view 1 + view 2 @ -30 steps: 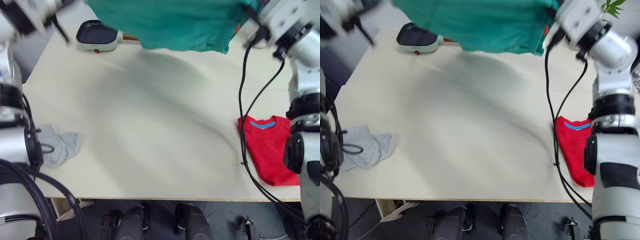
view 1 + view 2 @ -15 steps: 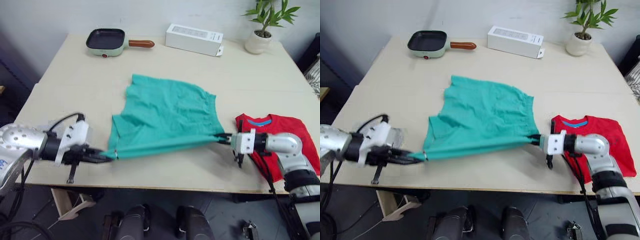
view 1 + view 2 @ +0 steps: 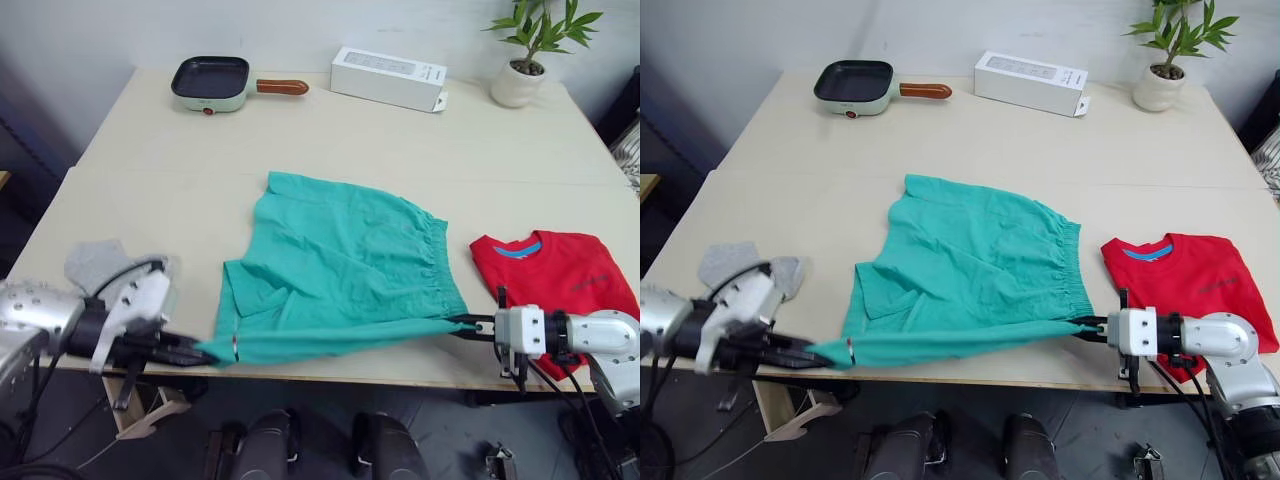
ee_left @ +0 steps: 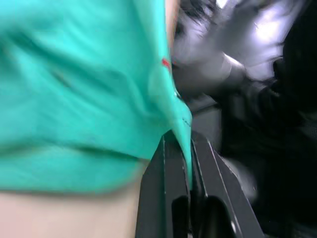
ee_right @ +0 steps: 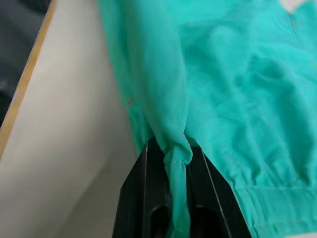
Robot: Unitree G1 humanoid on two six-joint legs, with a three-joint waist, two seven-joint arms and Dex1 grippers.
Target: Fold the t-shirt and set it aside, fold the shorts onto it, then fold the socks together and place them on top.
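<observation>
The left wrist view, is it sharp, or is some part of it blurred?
In the left wrist view the teal fabric shorts are softly blurred and the dark background is smeared; the left hand is fairly sharp. The right wrist view is sharper, fabric folds clear.

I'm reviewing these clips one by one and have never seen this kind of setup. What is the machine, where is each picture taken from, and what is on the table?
It is a humanoid robot with two arms, each ending in a two-fingered black claw. The two wide pictures come from a stereo camera on its head, looking down over a table. The two close-ups come from cameras on its wrists, looking along each claw's fingers.

The left claw and the right claw each pinch a corner of the teal shorts, stretching the near edge taut along the table's front; the rest lies spread on the table. To the right lies the red t-shirt, already folded. The grey socks sit at the left. At the far side are a small pan, a white box and a potted plant.
</observation>
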